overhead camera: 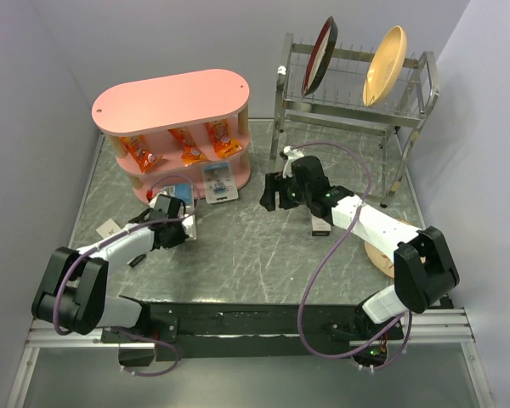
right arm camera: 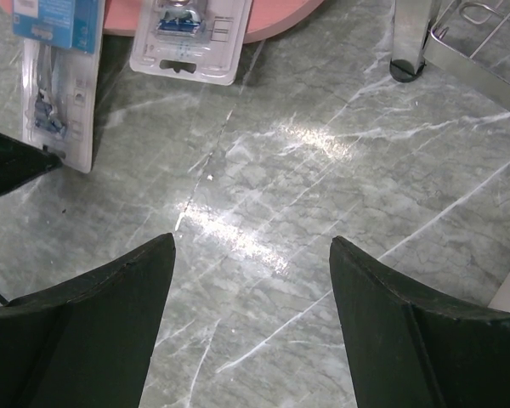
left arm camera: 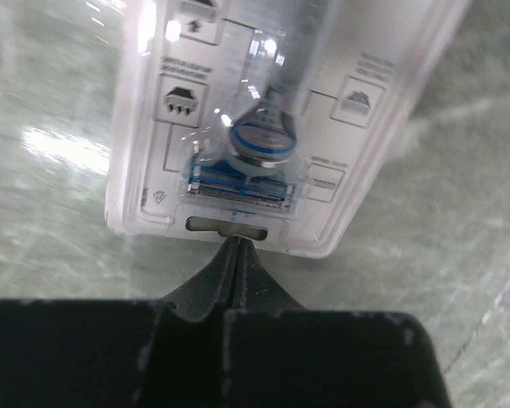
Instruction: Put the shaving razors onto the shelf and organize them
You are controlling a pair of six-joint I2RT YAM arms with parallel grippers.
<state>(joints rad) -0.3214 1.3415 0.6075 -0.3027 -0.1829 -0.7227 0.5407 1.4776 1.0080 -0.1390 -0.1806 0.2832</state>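
On the left we see the left gripper (left arm camera: 235, 246) pushing its closed fingertips against the slotted end of one razor pack (left arm camera: 272, 127). Its fingers are pressed together against the clear plastic, and the pack is over the marble table (overhead camera: 238, 255), just in front of the shelf (overhead camera: 170, 98). Orange snack packets (overhead camera: 187, 144) sit under the shelf's top board. The second razor pack (overhead camera: 219, 181) lies at the right end of the bottom board, its slotted end sticking out past the pink edge. Further right we find the right gripper (right arm camera: 251, 255) spread wide with nothing between its fingers, over the table near the dish rack (overhead camera: 357, 110) with its two plates
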